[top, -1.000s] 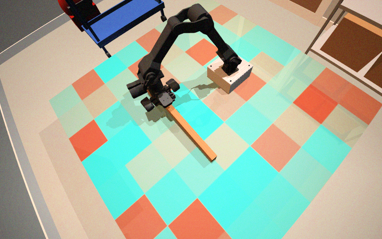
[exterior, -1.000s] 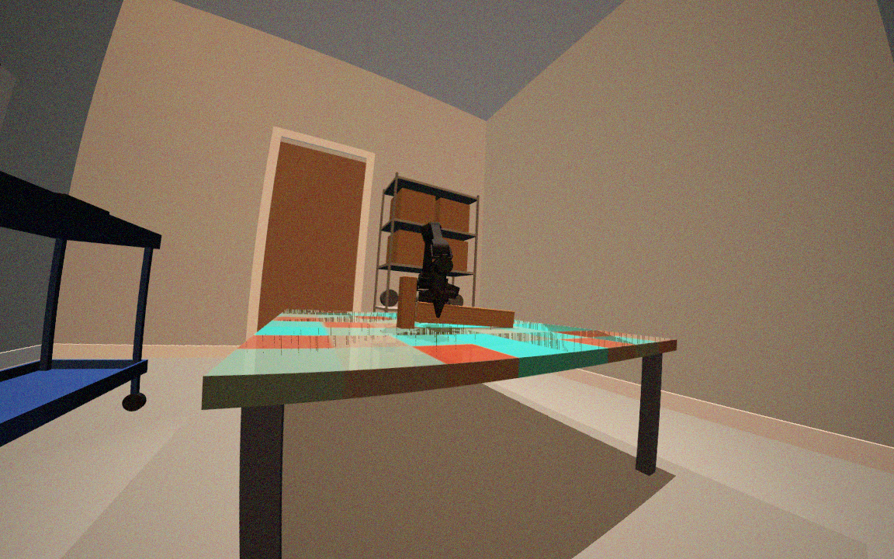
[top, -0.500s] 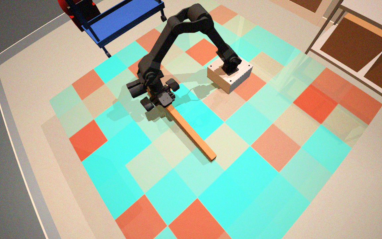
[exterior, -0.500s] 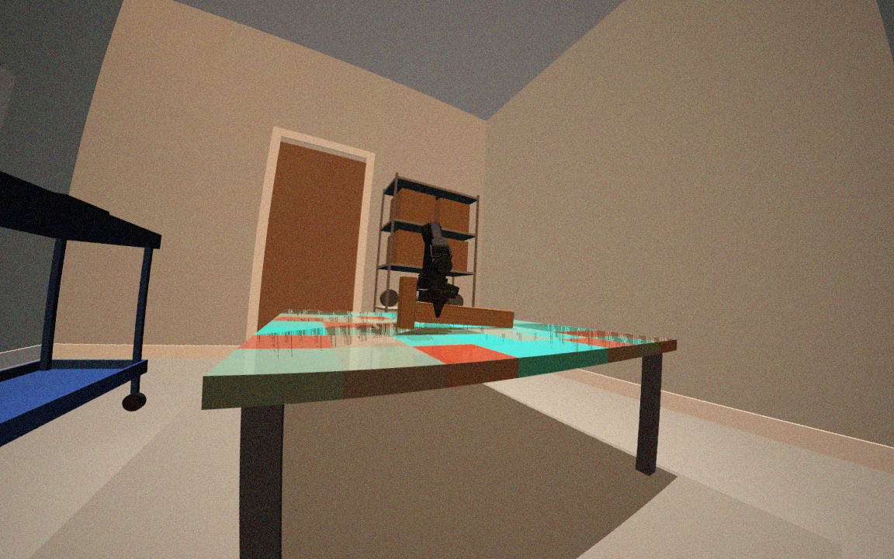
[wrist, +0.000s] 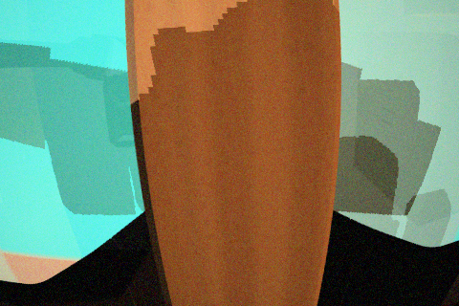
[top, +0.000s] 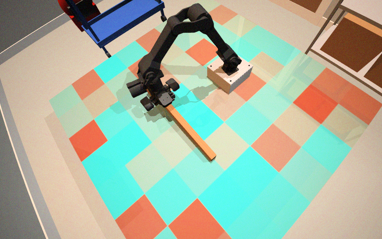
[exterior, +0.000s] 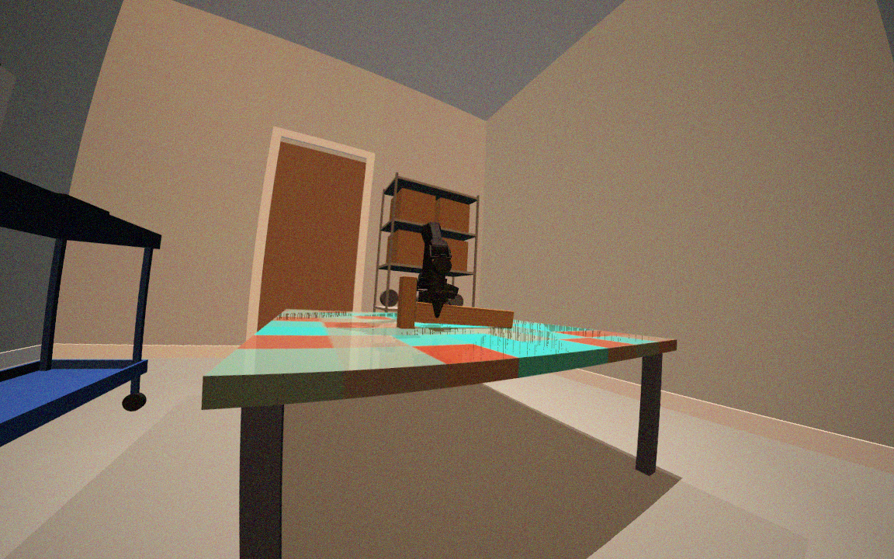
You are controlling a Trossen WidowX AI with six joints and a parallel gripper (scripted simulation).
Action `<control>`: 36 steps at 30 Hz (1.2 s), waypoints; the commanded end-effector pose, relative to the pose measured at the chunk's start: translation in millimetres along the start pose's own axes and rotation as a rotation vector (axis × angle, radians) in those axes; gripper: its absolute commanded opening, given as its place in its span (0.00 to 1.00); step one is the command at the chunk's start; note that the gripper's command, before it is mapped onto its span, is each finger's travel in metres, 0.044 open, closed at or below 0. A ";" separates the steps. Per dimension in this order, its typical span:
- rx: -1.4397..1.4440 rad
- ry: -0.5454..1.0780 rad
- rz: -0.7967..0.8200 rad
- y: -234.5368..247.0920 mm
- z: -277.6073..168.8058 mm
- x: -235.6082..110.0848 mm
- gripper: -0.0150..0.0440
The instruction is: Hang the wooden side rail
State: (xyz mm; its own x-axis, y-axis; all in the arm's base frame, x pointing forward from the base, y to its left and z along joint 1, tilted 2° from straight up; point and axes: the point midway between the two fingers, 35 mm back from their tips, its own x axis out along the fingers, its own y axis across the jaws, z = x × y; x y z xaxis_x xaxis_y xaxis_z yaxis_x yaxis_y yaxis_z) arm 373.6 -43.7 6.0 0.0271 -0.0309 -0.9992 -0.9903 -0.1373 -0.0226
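Note:
The wooden side rail [top: 192, 135] [exterior: 476, 317] [wrist: 236, 160] runs across the checkered table [top: 239, 190] [exterior: 367, 379]. Its far end rests on the table top. Its near end is held a little higher, next to the upright headboard post [exterior: 406, 302]. My gripper [top: 164, 102] [exterior: 438, 312] points down and is shut on the rail close to that end. From above, the arm hides most of the post. The steel hooks, the slot and the pins are hidden in all views. In the wrist view the rail fills the middle.
The arm's base block [top: 229, 78] stands on the table behind the rail. A blue cart [top: 127, 17] [exterior: 19, 389] stands off the table's far left side. A shelf rack with boxes [exterior: 429, 229] and a door [exterior: 311, 229] are at the back wall.

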 end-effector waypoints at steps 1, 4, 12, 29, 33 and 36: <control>-0.002 0.005 -0.010 -1.5 -1.8 -3.5 0.25; -0.002 0.006 -0.010 -1.7 -2.0 -3.7 0.25; -0.002 0.006 -0.010 -2.3 -2.6 -4.3 0.25; -0.002 0.006 -0.010 -3.6 -4.2 -4.7 0.25; -0.002 0.006 -0.010 -3.3 -4.6 -5.2 0.25; -0.002 0.006 -0.010 -3.2 -4.9 -5.5 0.25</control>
State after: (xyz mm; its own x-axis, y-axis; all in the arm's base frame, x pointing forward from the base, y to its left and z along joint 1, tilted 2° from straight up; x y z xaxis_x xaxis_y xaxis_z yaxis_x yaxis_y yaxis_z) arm 374.5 -46.2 6.4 0.0232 -0.0301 -0.9993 -0.9901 -0.1389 -0.0188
